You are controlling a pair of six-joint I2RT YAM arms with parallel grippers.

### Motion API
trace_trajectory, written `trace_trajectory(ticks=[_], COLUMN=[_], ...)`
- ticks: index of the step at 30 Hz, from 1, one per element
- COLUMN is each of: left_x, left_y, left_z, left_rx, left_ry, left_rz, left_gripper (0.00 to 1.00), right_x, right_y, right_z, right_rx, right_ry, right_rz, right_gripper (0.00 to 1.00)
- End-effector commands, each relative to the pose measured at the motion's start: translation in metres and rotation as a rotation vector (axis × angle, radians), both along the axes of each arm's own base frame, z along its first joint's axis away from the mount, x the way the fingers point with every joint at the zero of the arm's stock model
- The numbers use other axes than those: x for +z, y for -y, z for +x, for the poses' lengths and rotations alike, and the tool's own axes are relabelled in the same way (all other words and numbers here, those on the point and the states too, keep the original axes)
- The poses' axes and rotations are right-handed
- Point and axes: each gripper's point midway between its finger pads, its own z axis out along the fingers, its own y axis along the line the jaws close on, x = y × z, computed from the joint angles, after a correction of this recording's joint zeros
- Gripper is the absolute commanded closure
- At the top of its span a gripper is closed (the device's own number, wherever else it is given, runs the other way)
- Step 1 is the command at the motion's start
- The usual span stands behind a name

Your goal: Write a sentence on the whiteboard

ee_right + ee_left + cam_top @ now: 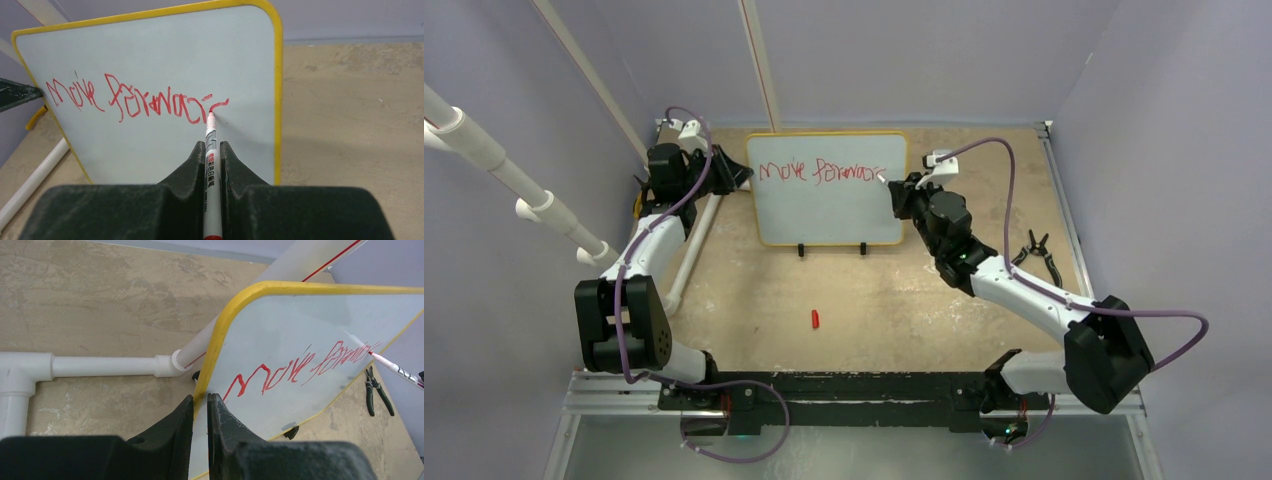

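Note:
The whiteboard (828, 205), white with a yellow frame and two black feet, stands at the back middle of the table. Red lettering (819, 170) runs along its top in one line, reading roughly "Move forward"; it also shows in the right wrist view (135, 100) and the left wrist view (300, 367). My left gripper (201, 399) is shut on the board's left edge (210, 360). My right gripper (212, 147) is shut on a white marker (212, 165), whose red tip touches the board just under the last stroke near the right edge.
A red marker cap (816, 319) lies on the table in front of the board. Black pliers (1036, 250) lie at the right. White PVC pipes (100, 366) run along the left side behind the board. Pale purple walls close the workspace.

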Motion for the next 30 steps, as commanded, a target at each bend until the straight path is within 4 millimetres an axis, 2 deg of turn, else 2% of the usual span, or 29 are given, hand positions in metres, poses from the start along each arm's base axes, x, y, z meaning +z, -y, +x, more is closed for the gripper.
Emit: trace_trajectory(ticks=[1,8,15,20,30], left_x=[0.014,0.015,0.015,0.015,0.014], left_y=[0.002,0.003,0.003,0.003,0.003], left_z=[-0.002,-0.003,-0.003,-0.002,-0.002], left_rx=[-0.011,-0.013,-0.013,-0.013,-0.014], left_ry=[0.049,0.05,0.05,0.051,0.047], left_rz=[-0.007,-0.01,-0.01,-0.01,-0.01], left_gripper=[0.85,0.85,0.85,0.85,0.85], right_x=[0.004,-0.012,-0.009,0.003,0.046], right_y=[0.004,0.016,0.022,0.02,0.017], right_z=[0.005,-0.004,-0.005,-0.002,0.01], right_rx=[-0.025,-0.062,-0.089,-0.087,-0.101], right_ry=[0.01,-0.046,-0.045,-0.018,0.082], right_rz=[-0.011,-0.01,-0.005,0.001,0.015], right_gripper=[1.0,1.0,1.0,1.0,1.0])
